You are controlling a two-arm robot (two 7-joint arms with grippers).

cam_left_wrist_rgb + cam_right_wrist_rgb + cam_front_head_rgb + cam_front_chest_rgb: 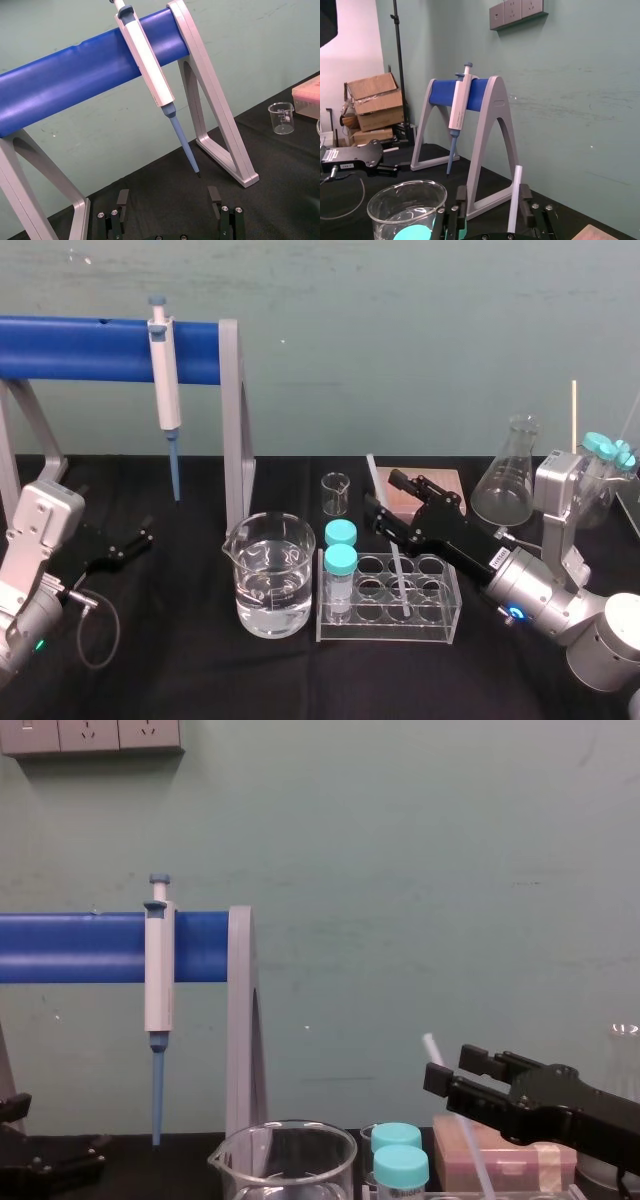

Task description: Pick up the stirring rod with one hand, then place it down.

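Right gripper [385,490], label unreadable, spreads fingers [406,484] wide around stirring rod [514,200]; left gripper [168,199] likewise wide.

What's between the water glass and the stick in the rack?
Two teal-capped tubes in the clear rack, shown in the head view, stand between the beaker and the stirring rod. The right pincer is at the rod.

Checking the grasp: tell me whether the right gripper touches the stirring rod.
Cannot tell. Right wrist view: the stirring rod stands between the right gripper's fingers, close beside one; neither contact nor gap shows plainly.
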